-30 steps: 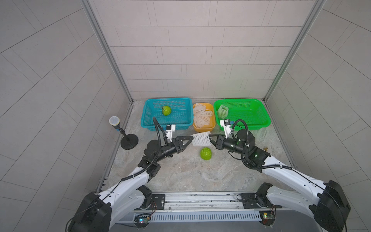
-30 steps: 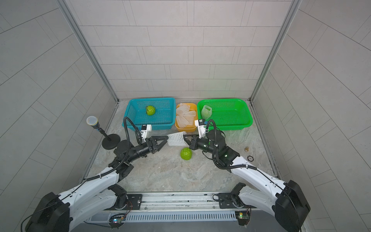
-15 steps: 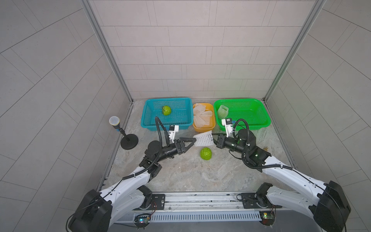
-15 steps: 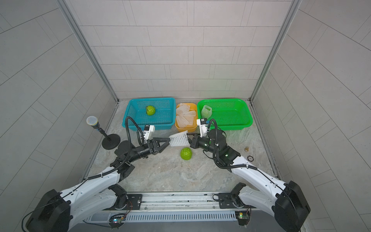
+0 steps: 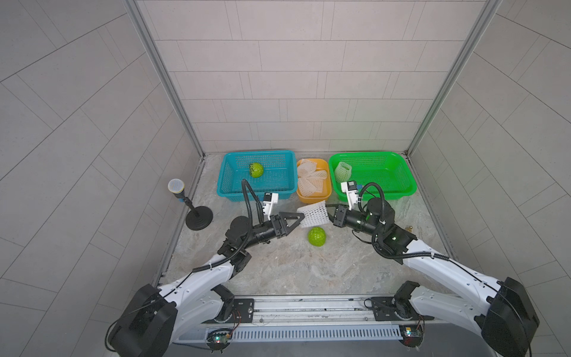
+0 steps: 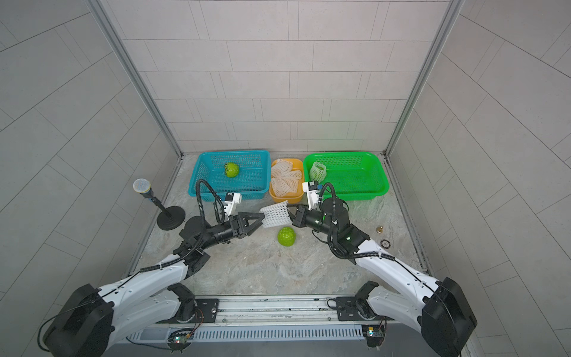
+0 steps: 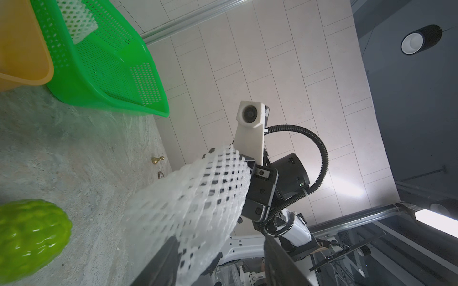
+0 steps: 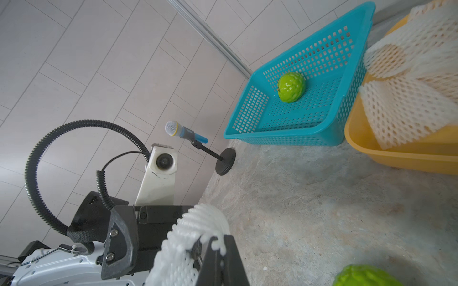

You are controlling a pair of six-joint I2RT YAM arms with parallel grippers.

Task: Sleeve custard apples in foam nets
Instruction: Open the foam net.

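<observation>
Foam net (image 5: 313, 214) is hanging above the table. The right gripper (image 5: 330, 215) is clamping its three o'clock end, and the left gripper (image 5: 299, 220) is poised, jaws spread, at its nine o'clock mouth. Bare custard apple (image 5: 317, 236) is lying at the net's six o'clock. Second custard apple (image 5: 256, 169) is sitting in the blue basket (image 5: 224, 182) at eleven o'clock, and a netted fruit (image 5: 343, 171) in the green basket (image 5: 407, 185) at one o'clock.

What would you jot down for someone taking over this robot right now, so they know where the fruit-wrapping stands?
Right hand: shut on one end of a foam net, held above the table.
Left hand: open at the net's free end, no grip seen.
Done: one netted apple seems to sit in the green basket.
To do: loose apple on the table by the net, another apple in the blue basket; spare nets wait in the orange tub.
</observation>
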